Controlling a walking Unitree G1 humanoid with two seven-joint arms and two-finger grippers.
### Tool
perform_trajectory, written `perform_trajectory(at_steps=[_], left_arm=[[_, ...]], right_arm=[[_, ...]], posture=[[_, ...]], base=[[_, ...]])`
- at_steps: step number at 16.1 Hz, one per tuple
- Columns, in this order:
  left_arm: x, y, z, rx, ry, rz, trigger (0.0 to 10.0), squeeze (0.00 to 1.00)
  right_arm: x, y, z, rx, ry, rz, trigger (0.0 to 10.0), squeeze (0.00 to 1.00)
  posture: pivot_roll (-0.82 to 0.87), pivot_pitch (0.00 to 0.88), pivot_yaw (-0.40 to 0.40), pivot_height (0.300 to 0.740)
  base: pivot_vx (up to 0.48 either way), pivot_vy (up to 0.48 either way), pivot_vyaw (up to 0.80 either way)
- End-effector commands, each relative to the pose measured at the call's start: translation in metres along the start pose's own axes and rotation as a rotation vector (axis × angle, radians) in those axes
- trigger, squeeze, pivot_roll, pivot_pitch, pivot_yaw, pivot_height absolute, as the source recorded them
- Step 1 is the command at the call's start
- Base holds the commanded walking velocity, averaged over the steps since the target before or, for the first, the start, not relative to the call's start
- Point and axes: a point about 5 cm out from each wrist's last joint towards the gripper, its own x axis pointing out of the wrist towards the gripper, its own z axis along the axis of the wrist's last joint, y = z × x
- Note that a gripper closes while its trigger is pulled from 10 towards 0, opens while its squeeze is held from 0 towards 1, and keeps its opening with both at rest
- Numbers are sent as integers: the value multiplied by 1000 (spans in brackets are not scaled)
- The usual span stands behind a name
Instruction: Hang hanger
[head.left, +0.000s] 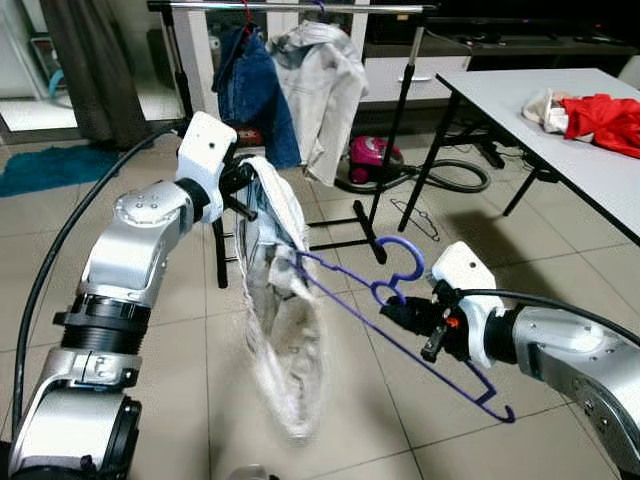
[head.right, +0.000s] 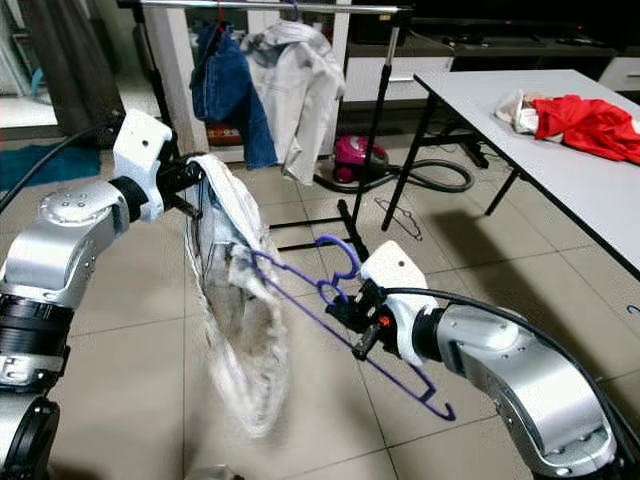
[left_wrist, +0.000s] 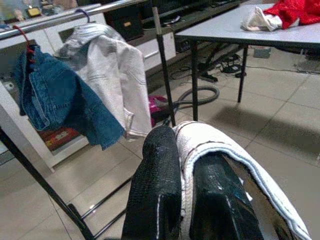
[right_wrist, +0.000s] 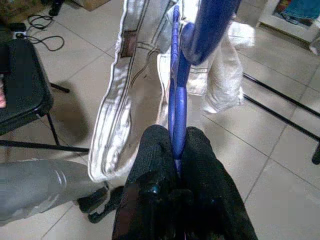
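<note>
A blue plastic hanger (head.left: 400, 300) is held by my right gripper (head.left: 400, 313), which is shut on its neck just below the hook; in the right wrist view the hanger (right_wrist: 176, 95) runs up from between the black fingers (right_wrist: 150, 165). One arm of the hanger pokes into a white jacket (head.left: 280, 320) that hangs limp over the floor. My left gripper (head.left: 243, 192) is shut on the jacket's collar, seen as white cloth (left_wrist: 200, 140) pinched between the fingers (left_wrist: 155, 185). Behind stands a clothes rail (head.left: 290, 8).
On the rail hang a blue denim jacket (head.left: 245, 85) and a light grey jacket (head.left: 325, 90). A white table (head.left: 560, 120) at the right carries red and white clothes (head.left: 600, 115). A pink vacuum cleaner (head.left: 370, 158) and a spare hanger (head.left: 415, 215) lie on the tiled floor.
</note>
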Motion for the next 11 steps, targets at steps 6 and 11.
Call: perform_trajectory(at_steps=[6,11], left_arm=[[19,-32,41,-148,-170,-135,0,0],[24,-18,48,-152,-184,-36,0,0]], right_arm=[[62,11,10,-9,20,-7,10000,0],[77,22,-15,-126,222,123,10000,0]], posture=[[79,0,-1,740],[89,0,-6,740]], base=[[0,0,0],[0,0,0]])
